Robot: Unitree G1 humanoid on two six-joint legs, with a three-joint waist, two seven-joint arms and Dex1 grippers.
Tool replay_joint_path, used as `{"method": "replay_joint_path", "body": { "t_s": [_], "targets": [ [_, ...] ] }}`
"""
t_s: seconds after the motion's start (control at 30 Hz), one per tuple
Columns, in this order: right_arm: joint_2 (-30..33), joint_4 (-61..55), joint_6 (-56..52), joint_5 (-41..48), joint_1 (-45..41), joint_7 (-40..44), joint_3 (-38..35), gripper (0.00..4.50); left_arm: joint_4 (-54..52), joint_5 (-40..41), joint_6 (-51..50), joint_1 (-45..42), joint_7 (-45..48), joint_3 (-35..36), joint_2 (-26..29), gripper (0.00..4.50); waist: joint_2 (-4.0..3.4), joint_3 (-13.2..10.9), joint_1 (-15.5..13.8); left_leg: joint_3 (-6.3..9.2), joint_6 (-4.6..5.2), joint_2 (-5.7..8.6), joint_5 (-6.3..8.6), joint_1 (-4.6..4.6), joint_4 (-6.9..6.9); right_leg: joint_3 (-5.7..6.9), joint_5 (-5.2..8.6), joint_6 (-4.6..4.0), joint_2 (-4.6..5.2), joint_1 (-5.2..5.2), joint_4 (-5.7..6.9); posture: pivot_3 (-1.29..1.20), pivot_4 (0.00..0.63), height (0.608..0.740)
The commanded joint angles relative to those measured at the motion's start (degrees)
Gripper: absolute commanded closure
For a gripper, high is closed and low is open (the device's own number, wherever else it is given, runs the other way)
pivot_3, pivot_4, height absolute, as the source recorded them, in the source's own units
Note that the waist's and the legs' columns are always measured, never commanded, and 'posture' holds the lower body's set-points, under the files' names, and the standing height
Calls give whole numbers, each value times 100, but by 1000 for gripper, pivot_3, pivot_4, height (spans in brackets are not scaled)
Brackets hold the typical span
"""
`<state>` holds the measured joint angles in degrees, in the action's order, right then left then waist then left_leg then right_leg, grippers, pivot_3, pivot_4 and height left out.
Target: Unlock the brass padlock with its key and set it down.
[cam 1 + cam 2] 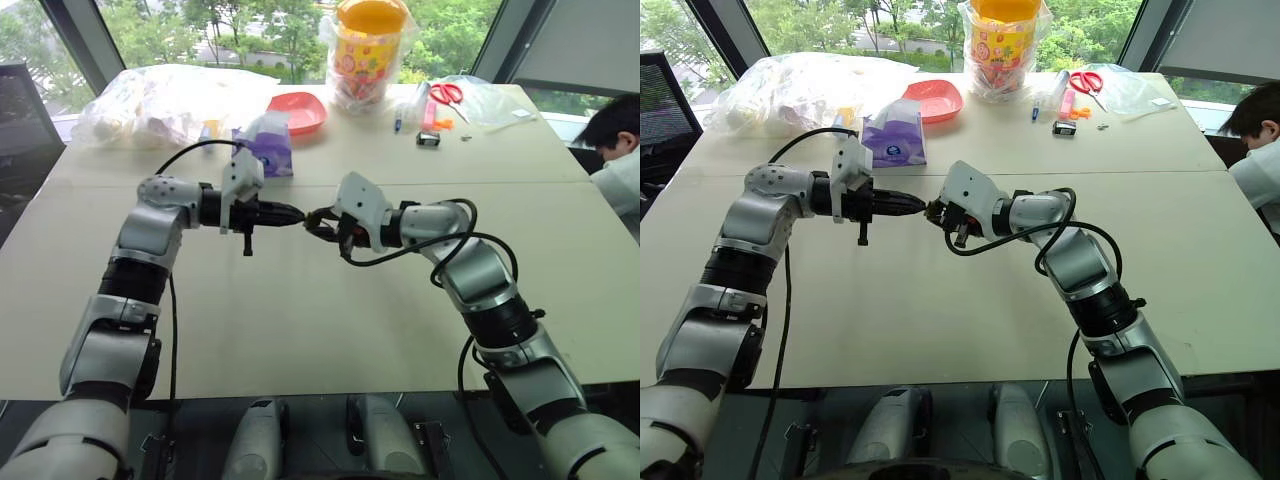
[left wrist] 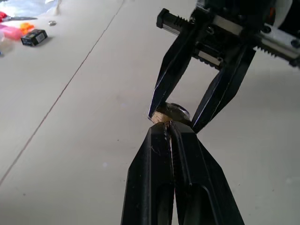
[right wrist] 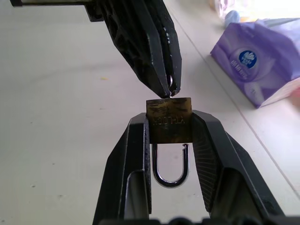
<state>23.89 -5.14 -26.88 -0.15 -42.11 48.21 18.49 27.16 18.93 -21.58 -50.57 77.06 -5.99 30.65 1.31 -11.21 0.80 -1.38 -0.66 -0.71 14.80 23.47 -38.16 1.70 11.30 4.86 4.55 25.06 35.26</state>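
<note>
Over the middle of the table my two grippers meet tip to tip in the air. The right gripper [image 1: 318, 219] is shut on the brass padlock [image 3: 168, 123], clamping its small yellow body by the sides. The silvery shackle [image 3: 171, 180] hangs back between the fingers, and one of its legs ends free just short of the body. The left gripper [image 1: 298, 213] is shut, its tips pressed against the padlock's outer end. A thin silvery bit of the key [image 3: 170, 86] shows at those tips; the rest is hidden between the fingers.
The beige table [image 1: 300, 330] carries a purple tissue pack [image 1: 268, 143] just behind the grippers. Farther back lie a red dish [image 1: 298, 110], a yellow-lidded jar [image 1: 370, 50], plastic bags [image 1: 160, 100], scissors [image 1: 447, 93] and a small black box [image 1: 428, 138]. A person [image 1: 615, 150] sits at the right edge.
</note>
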Motion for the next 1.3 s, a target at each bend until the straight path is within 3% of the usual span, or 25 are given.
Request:
{"method": "replay_joint_path", "body": {
  "t_s": [0.03, 0.13, 0.27, 0.57, 0.87, 1.3],
  "targets": [
    [204, -352, 960, -509, -320, -199, 87, 3819, 166, 501, -1070, -110, -307, 554, 46, 4449, 0, 0, 12, 1, 0, 0, 0, 0, 0, 0, 1, 1, 0, 0, 0, 0, 150, 740],
    [301, -256, 1358, -893, -410, -312, 259, 3819, 67, 691, -1505, -67, -485, 684, 3, 3547, 0, 0, 25, 2, 0, -1, 0, 0, 1, 0, 1, 2, -1, 2, 2, 0, 150, 740],
    [342, -105, 1692, -1275, -458, -358, 421, 3819, -62, 680, -1459, -22, -744, 760, -129, 2024, 0, 0, 8, 4, 0, -2, 0, 0, 1, 1, 1, 1, -4, 4, 7, 0, 150, 740],
    [246, 7, 1770, -1487, -421, -359, 441, 3819, -393, 1027, -1836, -29, -593, 855, -305, 2024, 0, 0, 0, 3, 0, 0, 0, 1, 0, 0, 0, 0, -1, 2, 5, 0, 150, 740],
    [198, 83, 1721, -1608, -377, -387, 403, 3819, -793, 954, -1949, 305, 122, 561, 200, 2024, 0, 0, 0, 2, -1, 0, 0, 0, -1, -1, 1, -1, -1, 2, 6, 0, 150, 740],
    [125, 93, 1771, -1649, -382, -348, 402, 3819, -262, 749, -1461, 6, -669, 665, -254, 2024, 0, 0, 8, 3, 0, 0, 0, 0, -2, -1, 0, -1, -2, 2, 7, 0, 150, 740]
  ]
}}
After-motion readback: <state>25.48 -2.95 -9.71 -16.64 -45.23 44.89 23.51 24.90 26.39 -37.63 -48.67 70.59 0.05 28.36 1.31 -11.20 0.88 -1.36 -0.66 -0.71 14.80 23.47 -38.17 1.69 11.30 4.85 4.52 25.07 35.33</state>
